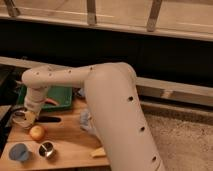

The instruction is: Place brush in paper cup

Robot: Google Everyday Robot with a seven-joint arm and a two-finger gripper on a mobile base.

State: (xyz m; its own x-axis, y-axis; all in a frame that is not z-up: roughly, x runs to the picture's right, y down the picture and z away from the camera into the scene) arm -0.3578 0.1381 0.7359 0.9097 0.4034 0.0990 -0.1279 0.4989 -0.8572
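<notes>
The end effector [27, 116] hangs low at the left edge of the wooden worktop [70, 142], right over the cream paper cup [21, 120] — whether it grips anything I cannot tell. The brush [49, 119] appears dark just beside the cup, so the placing looks not yet done: the drop-in, at least, remains. Nearby sit a round yellowish fruit [36, 133], a blue cup [18, 152], a metal cup [47, 149] and a green tray [62, 95]; behind — a dark wall under railings.

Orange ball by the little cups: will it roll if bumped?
Probably: the orange ball looks round and lies loose on the flat wooden table. Its skin looks smooth, so maybe slippery. The gripper is just beside it, up-left.
</notes>
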